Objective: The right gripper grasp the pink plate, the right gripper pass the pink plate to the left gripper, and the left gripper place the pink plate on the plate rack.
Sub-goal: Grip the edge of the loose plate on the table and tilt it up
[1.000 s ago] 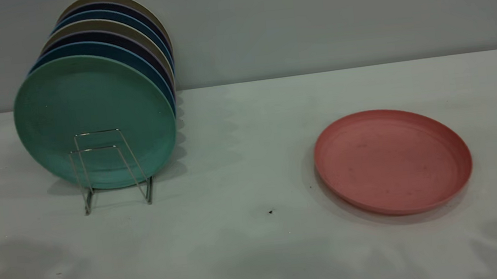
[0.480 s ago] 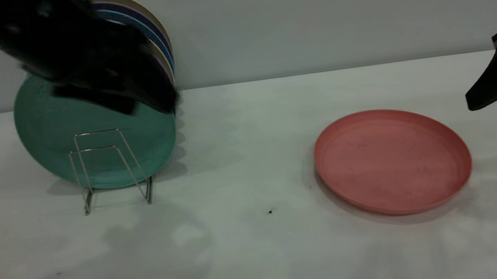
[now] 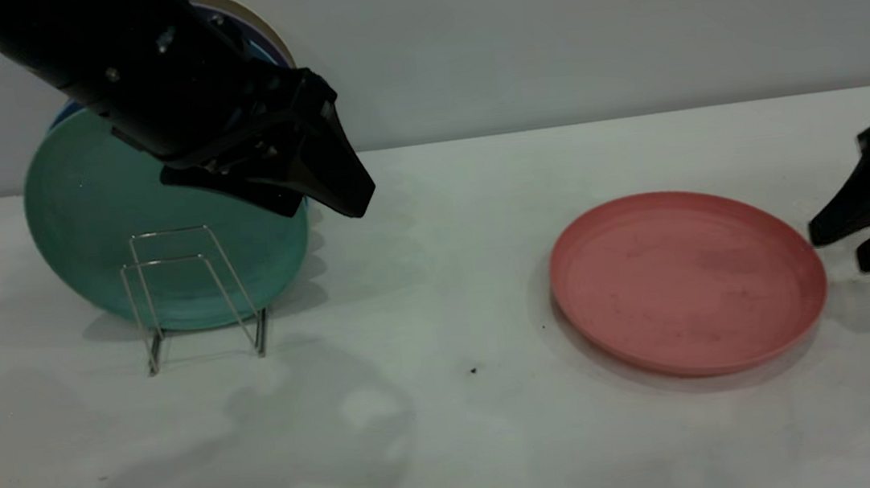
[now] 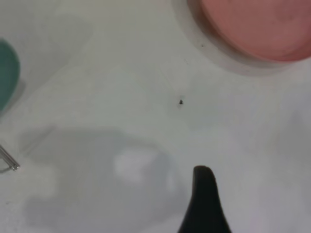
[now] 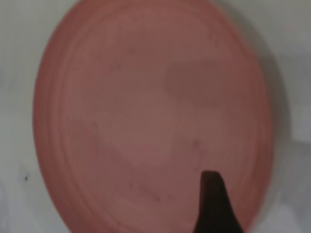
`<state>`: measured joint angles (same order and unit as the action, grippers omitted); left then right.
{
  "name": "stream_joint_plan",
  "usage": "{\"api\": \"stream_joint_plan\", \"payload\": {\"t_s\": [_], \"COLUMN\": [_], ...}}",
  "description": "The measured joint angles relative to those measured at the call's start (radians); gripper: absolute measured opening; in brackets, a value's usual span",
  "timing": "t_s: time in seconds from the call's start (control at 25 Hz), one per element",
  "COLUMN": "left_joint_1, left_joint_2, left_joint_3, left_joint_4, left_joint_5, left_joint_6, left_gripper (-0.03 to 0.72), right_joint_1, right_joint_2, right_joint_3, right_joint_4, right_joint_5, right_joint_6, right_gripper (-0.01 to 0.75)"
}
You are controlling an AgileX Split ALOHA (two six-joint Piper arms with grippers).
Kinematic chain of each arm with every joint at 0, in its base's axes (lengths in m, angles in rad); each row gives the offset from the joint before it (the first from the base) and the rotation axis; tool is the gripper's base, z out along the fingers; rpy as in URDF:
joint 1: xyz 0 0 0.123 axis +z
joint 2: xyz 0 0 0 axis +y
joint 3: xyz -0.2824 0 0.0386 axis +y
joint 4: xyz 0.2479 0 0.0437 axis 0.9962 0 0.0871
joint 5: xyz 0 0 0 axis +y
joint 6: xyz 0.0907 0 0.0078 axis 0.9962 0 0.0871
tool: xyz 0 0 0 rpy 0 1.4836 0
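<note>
- The pink plate (image 3: 688, 282) lies flat on the white tabletop (image 3: 455, 436), toward the right side of the exterior view, well apart from the plate rack (image 3: 194, 297).
- The right pincer (image 3: 835, 242) sits just beside the plate's right rim, low over the tabletop, its two black jaws spread apart with nothing between them.
- In the right wrist view the plate fills most of the picture, with one dark jaw tip over it.
- The left pincer (image 3: 341, 197) hangs in the air in front of the rack, tips pointing down and to the right; I cannot tell whether its jaws are apart or together.
- The silver wire rack stands at the left, holding a row of upright plates; the teal-green plate (image 3: 103, 238) is the frontmost.
- Two wire dividers at the rack's front stand in front of that plate.
- A small dark speck (image 3: 473, 370) lies on the tabletop between rack and pink plate.
</note>
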<state>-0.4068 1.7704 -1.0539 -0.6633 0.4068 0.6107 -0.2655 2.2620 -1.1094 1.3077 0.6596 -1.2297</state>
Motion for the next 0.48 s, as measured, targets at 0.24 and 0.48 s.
{"api": "stream_joint_plan", "payload": {"t_s": [0.24, 0.48], "left_joint_1": [0.000, 0.000], "left_joint_2": [0.000, 0.000], "left_joint_3": [0.000, 0.000], "left_joint_4": [-0.015, -0.016], "left_joint_5": [-0.009, -0.026], "left_joint_6": [0.000, 0.000], "left_gripper": [0.585, 0.585], "right_joint_1": [0.005, 0.065], "right_joint_2": [0.087, 0.114], "right_joint_3": [-0.039, -0.048], "right_joint_4": [0.012, 0.048], "right_joint_5": [0.011, 0.028], "right_joint_6": [0.000, -0.026], "right_gripper": [0.490, 0.413]}}
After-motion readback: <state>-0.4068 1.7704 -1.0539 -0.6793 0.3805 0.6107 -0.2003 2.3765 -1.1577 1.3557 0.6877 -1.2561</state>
